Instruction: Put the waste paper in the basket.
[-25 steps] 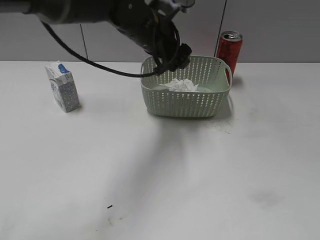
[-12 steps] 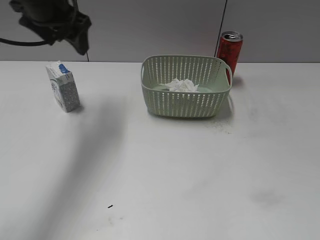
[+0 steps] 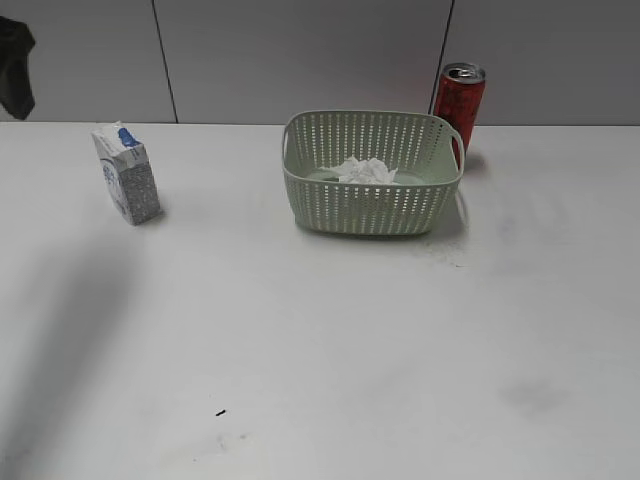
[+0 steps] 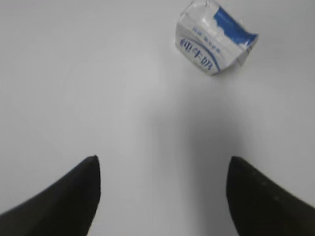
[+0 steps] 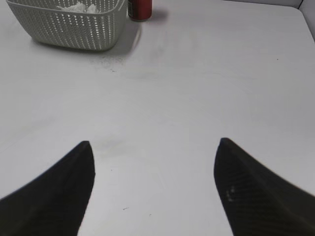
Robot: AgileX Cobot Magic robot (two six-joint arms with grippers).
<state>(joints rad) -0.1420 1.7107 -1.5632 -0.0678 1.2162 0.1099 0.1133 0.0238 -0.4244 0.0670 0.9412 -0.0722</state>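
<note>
A pale green perforated basket (image 3: 372, 172) stands on a white table (image 3: 330, 340), and crumpled white waste paper (image 3: 364, 170) lies inside it on the basket floor. No loose paper shows anywhere on the table in any of the three views, so the task looks finished, or very nearly so; the wads are bunched together in one white heap, and it is hard to tell from this angle how many pieces it holds. A red drink can (image 3: 458, 104) stands just behind the basket's far right corner, and a small white-and-blue carton (image 3: 126, 173) stands well apart to the left. The left gripper (image 4: 162, 169) hangs over bare table with its two dark fingers spread wide and nothing between them; the carton (image 4: 214, 41) lies ahead of the jaws and a little to their right, well clear of them. In the exterior view only a dark edge of the left arm (image 3: 14, 66) shows at the far left border, high above the table. The right gripper (image 5: 155, 150) also hovers over bare table, jaws wide apart and empty; the basket (image 5: 69, 23) with the paper (image 5: 76, 7) in it sits far ahead of the jaws and to their left, with the can (image 5: 140, 9) just beside it. Neither gripper touches anything.
</note>
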